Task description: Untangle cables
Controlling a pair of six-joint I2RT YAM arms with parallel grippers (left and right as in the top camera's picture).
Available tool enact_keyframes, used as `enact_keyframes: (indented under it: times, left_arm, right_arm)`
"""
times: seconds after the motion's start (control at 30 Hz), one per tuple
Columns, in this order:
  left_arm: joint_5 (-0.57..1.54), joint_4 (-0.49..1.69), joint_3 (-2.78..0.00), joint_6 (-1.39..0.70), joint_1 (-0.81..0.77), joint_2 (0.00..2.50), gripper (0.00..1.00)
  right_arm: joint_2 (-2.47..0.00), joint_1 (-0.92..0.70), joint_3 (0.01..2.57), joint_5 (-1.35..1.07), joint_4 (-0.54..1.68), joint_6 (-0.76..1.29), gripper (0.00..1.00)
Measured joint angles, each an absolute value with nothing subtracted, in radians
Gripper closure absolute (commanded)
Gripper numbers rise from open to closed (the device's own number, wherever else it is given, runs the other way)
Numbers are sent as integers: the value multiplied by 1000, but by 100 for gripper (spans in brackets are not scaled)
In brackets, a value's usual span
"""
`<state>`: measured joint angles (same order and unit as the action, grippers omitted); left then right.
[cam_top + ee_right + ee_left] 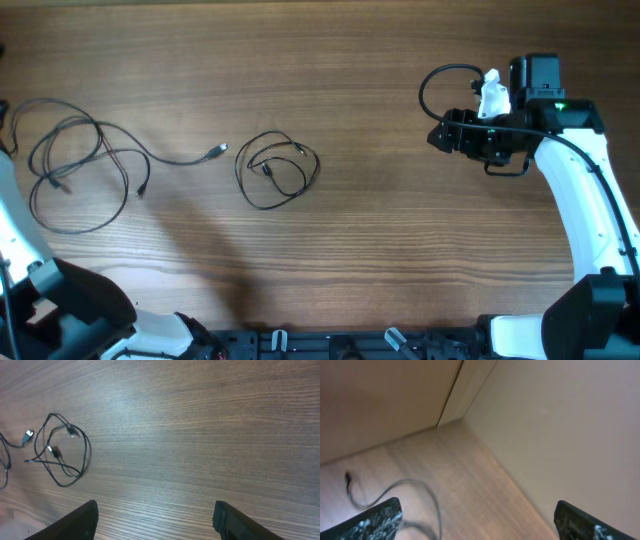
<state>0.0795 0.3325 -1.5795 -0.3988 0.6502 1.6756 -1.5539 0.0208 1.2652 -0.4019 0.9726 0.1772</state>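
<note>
A small coil of thin black cable [277, 168] lies at the table's middle, with small plug ends inside it. It also shows in the right wrist view [62, 452] at the far left. A larger spread of loose black loops [80, 165] lies at the left, with a silvery plug [217, 151] stretched toward the coil. A blurred stretch of cable [410, 497] shows in the left wrist view. My right gripper [156, 520] is open and empty, well right of the coil. My left gripper [477, 522] is open and empty near the table's corner.
The right arm [580, 200] stands at the right with a thicker black cable loop [440, 85] by its wrist. The left arm's base [60, 310] fills the lower left corner. A beige wall [560, 425] borders the table in the left wrist view.
</note>
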Motion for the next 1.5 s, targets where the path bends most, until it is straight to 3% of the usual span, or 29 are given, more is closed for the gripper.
enact_keyframes:
  times: [0.27,0.57,0.77,0.87,1.0,1.2,1.33,1.5]
  left_arm:
    - [75,500,-1580,-422,607,1687,0]
    - [78,808,-1581,-554,394,1687,0]
    - [151,973,-1581,-404,192,1687,1]
    - [235,1016,-1574,-281,65,1687,7]
    - [259,1004,-1489,-260,-76,1684,11]
    - [194,866,-1277,-608,-190,1683,13]
    - [179,619,-1119,-861,-263,1683,14]
    - [138,477,-1030,-1008,-308,1683,25]
  right_arm:
    - [-1554,21,1265,-402,976,177,24]
    - [-1554,21,1265,-399,973,177,23]
    - [-1554,21,1265,-399,973,176,23]
    - [-1554,21,1265,-399,975,177,23]
    - [-1554,21,1265,-399,978,177,23]
    - [-1554,21,1265,-399,978,177,22]
    - [-1554,21,1265,-399,973,177,22]
    - [-1554,21,1265,-399,980,177,22]
